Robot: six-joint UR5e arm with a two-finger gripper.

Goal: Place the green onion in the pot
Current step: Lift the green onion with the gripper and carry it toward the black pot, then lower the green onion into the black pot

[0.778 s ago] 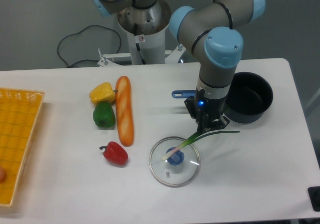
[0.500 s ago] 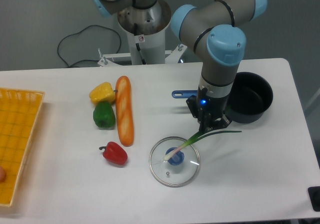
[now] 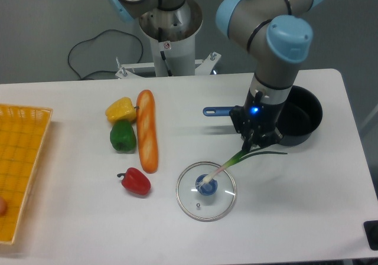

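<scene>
The green onion (image 3: 236,160) is a thin stalk held above the table, its white bulb end hanging over the glass lid (image 3: 206,190) and its green leaves pointing right. My gripper (image 3: 253,149) is shut on the stalk near its green part. The pot (image 3: 299,115), a dark saucepan with a blue handle (image 3: 218,110), stands just right of the gripper; my arm hides part of the pot and handle.
A baguette (image 3: 146,130), a yellow pepper (image 3: 120,108), a green bell pepper (image 3: 123,136) and a red pepper (image 3: 136,181) lie left of centre. A yellow basket (image 3: 22,159) stands at the left edge. The robot base (image 3: 168,29) rises at the back.
My gripper has moved right, toward the pot, carrying the green onion with it. The bulb end has shifted right over the lid's knob.
</scene>
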